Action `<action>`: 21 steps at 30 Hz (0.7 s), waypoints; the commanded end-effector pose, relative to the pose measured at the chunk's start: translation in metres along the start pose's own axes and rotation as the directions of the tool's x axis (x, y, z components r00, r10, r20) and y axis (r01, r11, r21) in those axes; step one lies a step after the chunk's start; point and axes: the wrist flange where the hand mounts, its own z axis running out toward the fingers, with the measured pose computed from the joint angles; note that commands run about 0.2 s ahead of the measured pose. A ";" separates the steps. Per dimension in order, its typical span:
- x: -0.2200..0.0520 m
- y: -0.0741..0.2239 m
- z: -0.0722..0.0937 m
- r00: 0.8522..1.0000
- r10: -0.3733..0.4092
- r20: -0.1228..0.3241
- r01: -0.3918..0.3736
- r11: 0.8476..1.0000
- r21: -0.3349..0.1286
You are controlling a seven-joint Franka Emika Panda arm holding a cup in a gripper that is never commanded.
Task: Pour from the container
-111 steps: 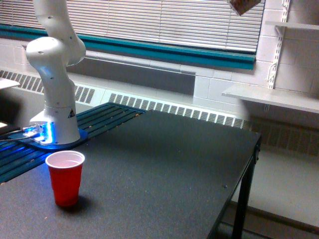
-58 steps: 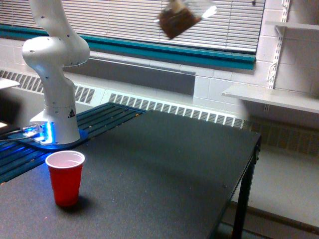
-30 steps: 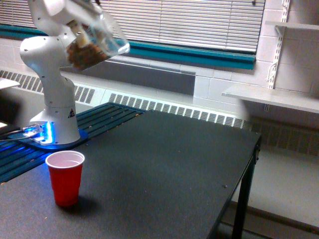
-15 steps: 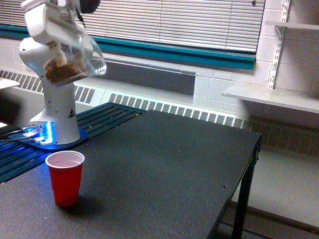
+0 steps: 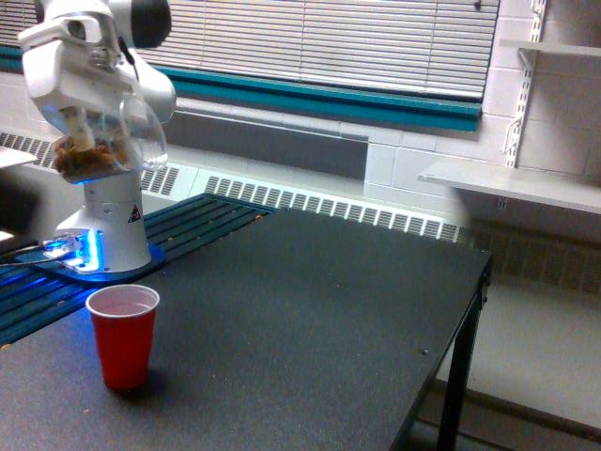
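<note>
At the scene's far left, our claw (image 5: 83, 127) grips the clear container (image 5: 108, 146) of brown crumbly pieces, tilted in the air above the red cup (image 5: 123, 335) standing upright on the dark surface (image 5: 310, 319).

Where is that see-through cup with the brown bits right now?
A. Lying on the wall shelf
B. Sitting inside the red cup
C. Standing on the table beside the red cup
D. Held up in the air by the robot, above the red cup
D: the gripper holds the container tilted in the air, well above the red cup standing on the table.
</note>
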 end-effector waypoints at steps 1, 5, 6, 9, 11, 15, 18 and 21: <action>-0.006 0.015 -0.002 1.000 -0.007 -0.009 0.007 0.999 -0.033; -0.010 0.020 0.001 1.000 -0.008 0.002 0.008 0.999 -0.048; -0.011 0.021 0.002 1.000 -0.009 0.005 0.009 0.999 -0.050; -0.014 0.025 0.005 1.000 -0.013 0.010 0.014 0.998 -0.064; -0.016 0.027 0.007 1.000 -0.018 0.018 0.019 0.997 -0.072; -0.019 0.033 0.012 0.999 -0.023 0.033 0.026 0.996 -0.088; -0.021 0.036 0.015 0.999 -0.024 0.044 0.029 0.995 -0.099; -0.023 0.039 0.019 0.998 -0.029 0.050 0.035 0.993 -0.110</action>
